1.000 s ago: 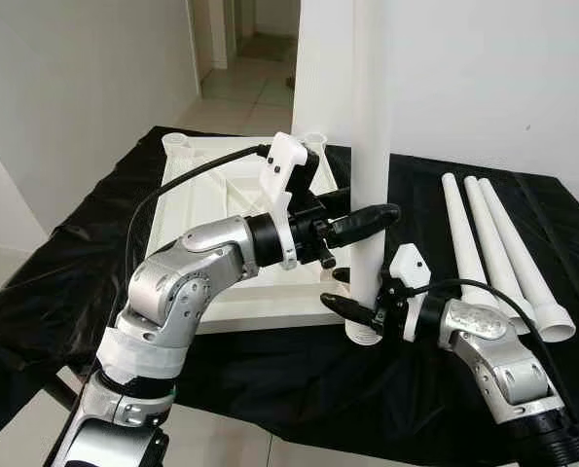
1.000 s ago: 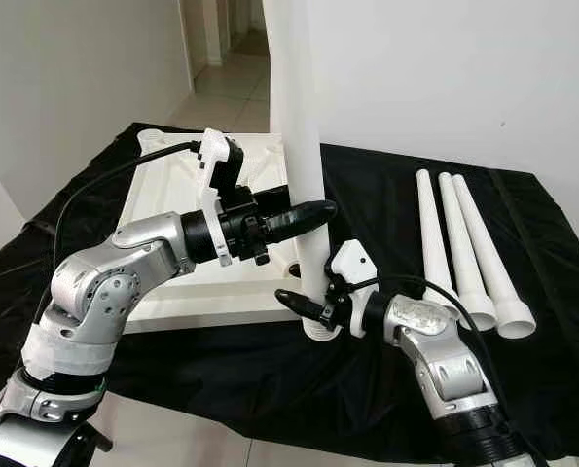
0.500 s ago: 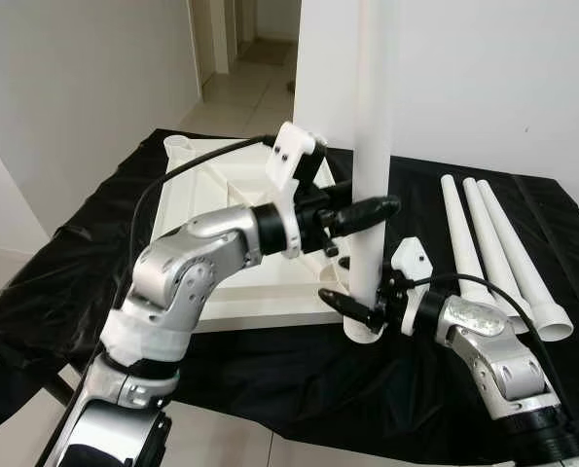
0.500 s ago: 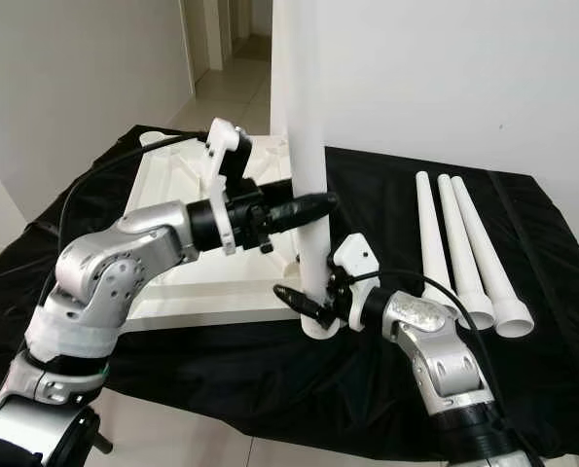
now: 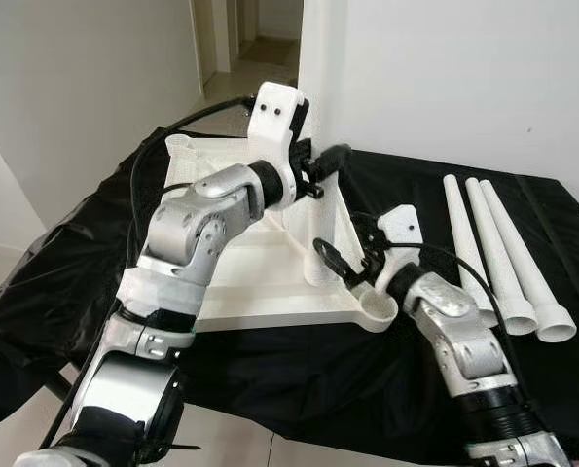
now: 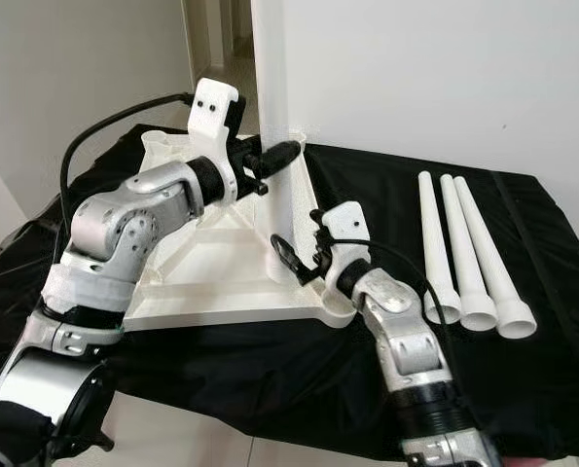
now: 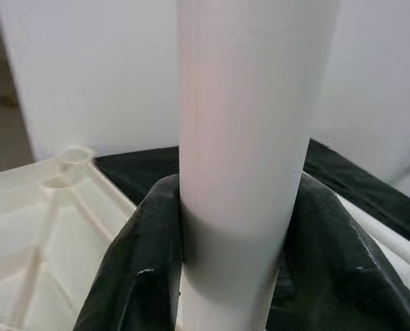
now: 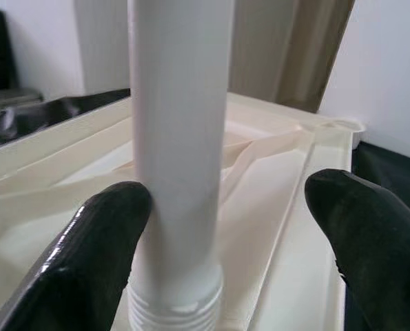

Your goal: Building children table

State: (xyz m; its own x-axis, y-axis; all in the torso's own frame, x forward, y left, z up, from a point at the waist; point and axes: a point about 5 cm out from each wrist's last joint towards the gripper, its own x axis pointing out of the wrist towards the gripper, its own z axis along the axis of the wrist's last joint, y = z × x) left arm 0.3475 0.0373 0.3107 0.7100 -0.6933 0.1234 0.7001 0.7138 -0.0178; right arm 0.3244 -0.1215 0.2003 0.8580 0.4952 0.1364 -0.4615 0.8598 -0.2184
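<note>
Our left gripper point(image 5: 330, 156) is clamped around the white table leg point(image 5: 320, 117), both black fingers point(image 7: 132, 276) pressed against its sides, and we hold it upright above the upturned white tabletop point(image 5: 240, 282) that lies on the black cloth point(image 5: 55, 282). Just below that grip, our right gripper point(image 5: 352, 265) stands spread around the leg's lower end; one finger point(image 8: 94, 241) sits against the leg, the other is well apart from it. The threaded foot of the leg point(image 8: 173, 314) is just beyond these fingers, resting over the tabletop's inner surface near the ribs, beside the near corner socket point(image 5: 375, 309) rather than in it, as far as we can judge.

We reckon the build is at its first leg: no leg looks seated in a socket yet. Three more legs point(image 5: 503, 263) lie side by side on the cloth, well off to the outer side of our right gripper, untouched. Left to do: seat this leg, then fit the remaining three.
</note>
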